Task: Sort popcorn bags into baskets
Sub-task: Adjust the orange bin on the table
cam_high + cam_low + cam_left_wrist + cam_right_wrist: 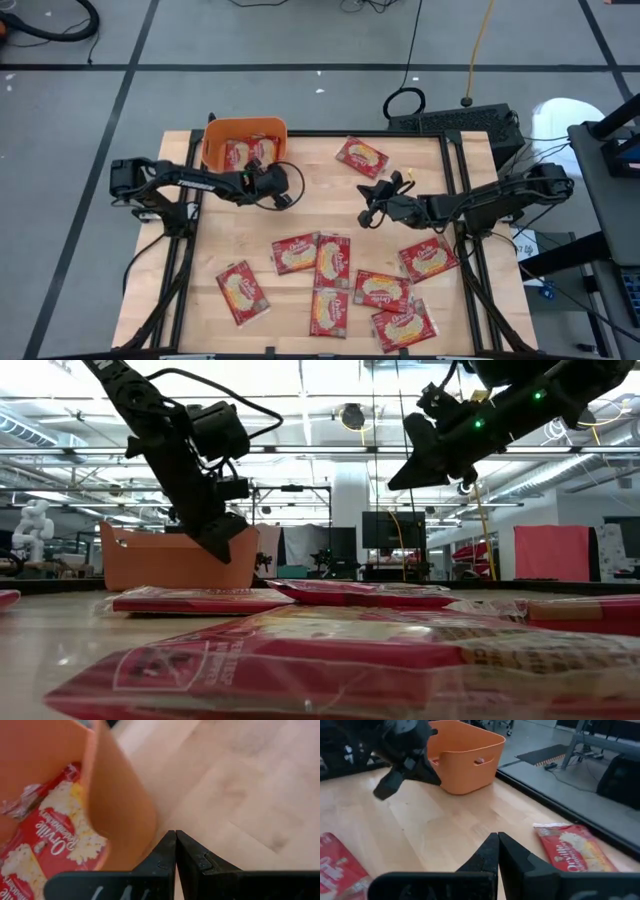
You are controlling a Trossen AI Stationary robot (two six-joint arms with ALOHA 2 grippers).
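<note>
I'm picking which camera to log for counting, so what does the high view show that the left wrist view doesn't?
Only the high view shows the whole wooden table, the loose popcorn bags spread over its near half, one lone bag by the far edge, and the right hand, shut and empty above the middle.

Only the left wrist view shows the printed popcorn picture on a bag in the basket up close.

Both show the orange basket with bags inside and the shut left hand beside it.

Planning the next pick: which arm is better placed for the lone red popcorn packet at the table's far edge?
Probably the right: its shut right gripper hangs empty near that flat red popcorn packet; the shut left gripper sits beside the orange plastic tub.
</note>
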